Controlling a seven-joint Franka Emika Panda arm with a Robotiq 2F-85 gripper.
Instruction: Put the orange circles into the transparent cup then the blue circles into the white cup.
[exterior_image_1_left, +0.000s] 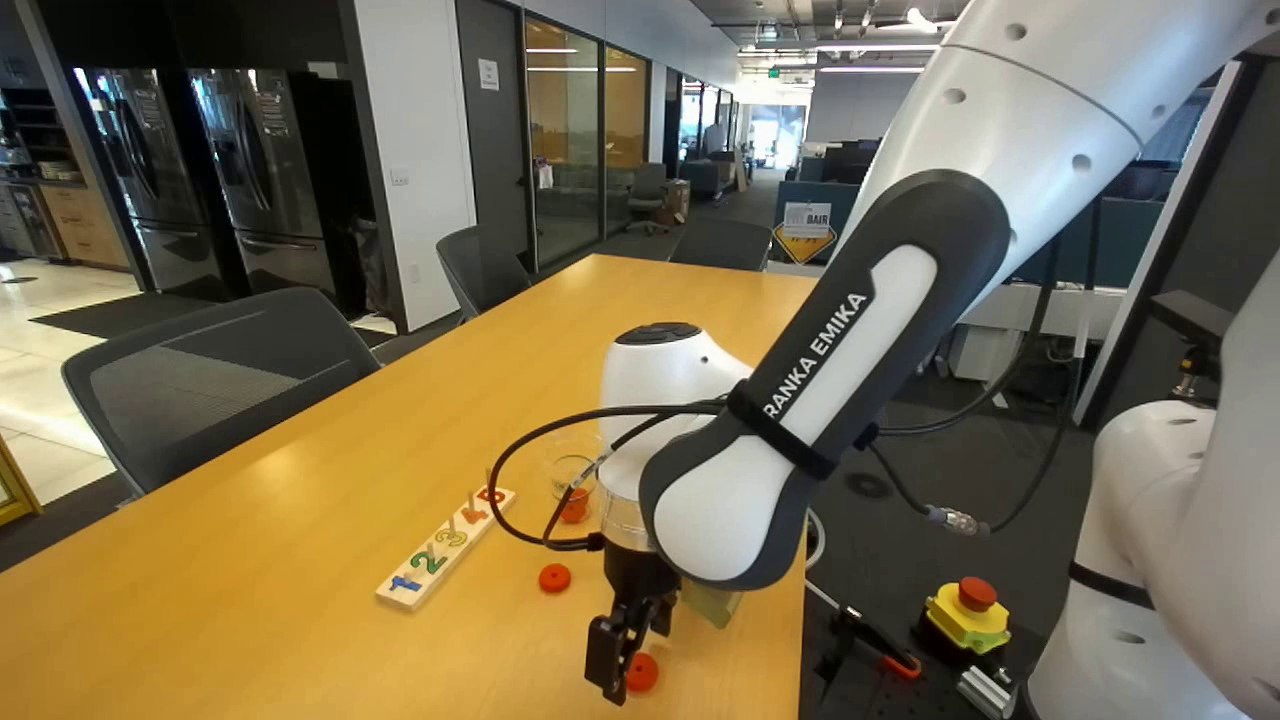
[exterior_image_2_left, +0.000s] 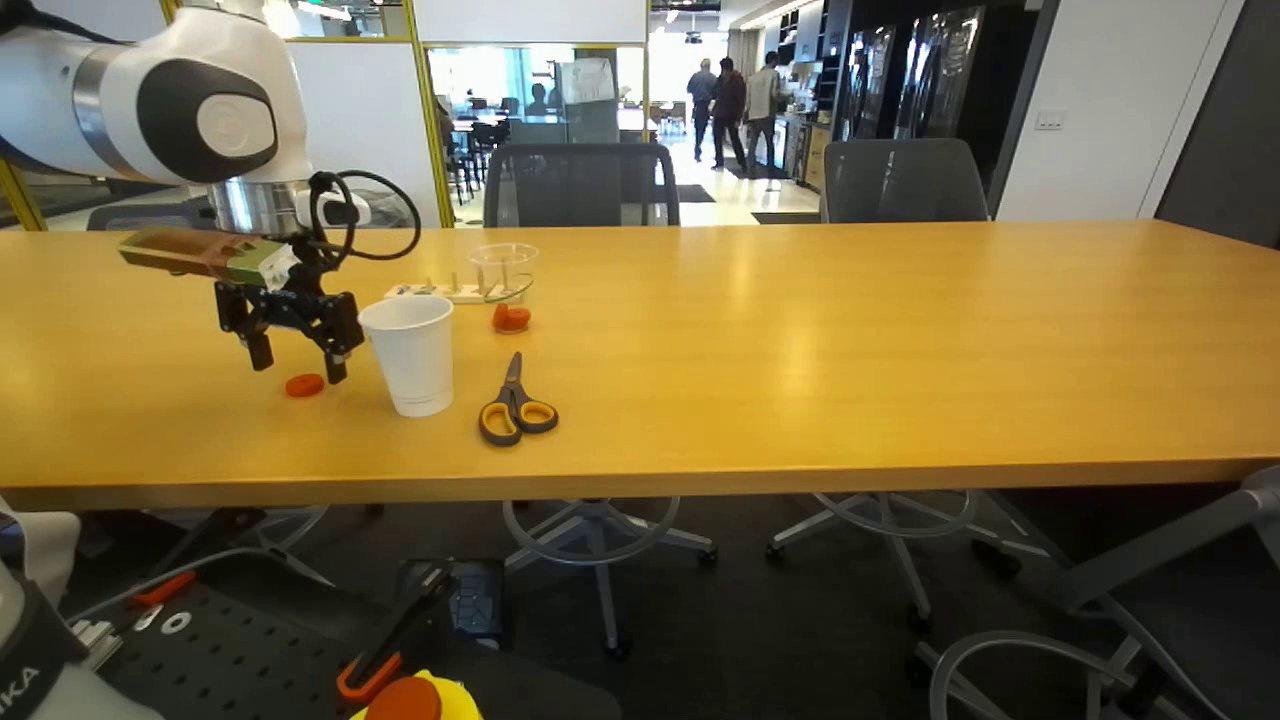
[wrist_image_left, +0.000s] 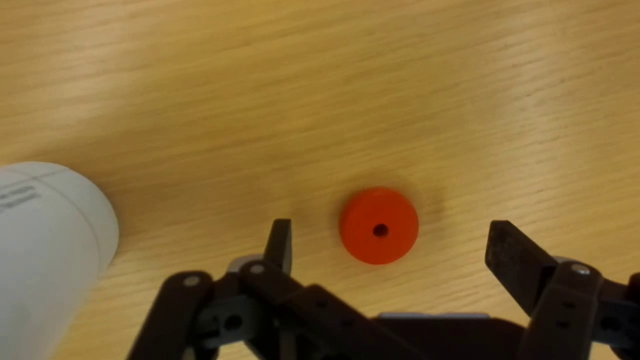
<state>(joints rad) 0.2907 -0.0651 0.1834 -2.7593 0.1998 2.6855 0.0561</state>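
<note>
Tabletop (exterior_image_1_left: 300, 540), orange circles (exterior_image_1_left: 554, 577) on it, mesh chairs (exterior_image_1_left: 215, 380) alongside; refrigerators (exterior_image_1_left: 265, 165) beyond

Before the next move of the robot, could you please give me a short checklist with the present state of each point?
1. End effector open: ok.
2. Orange disc inside its opening, in the wrist view: ok.
3. Height low enough to grasp: cannot tell.
4. White cup apart from the end effector: ok where the wrist view shows both.
5. Clear cup upright: ok; orange discs appear inside.
6. Blue discs in sight: not ok, none visible, though this move probably does not need them.
</note>
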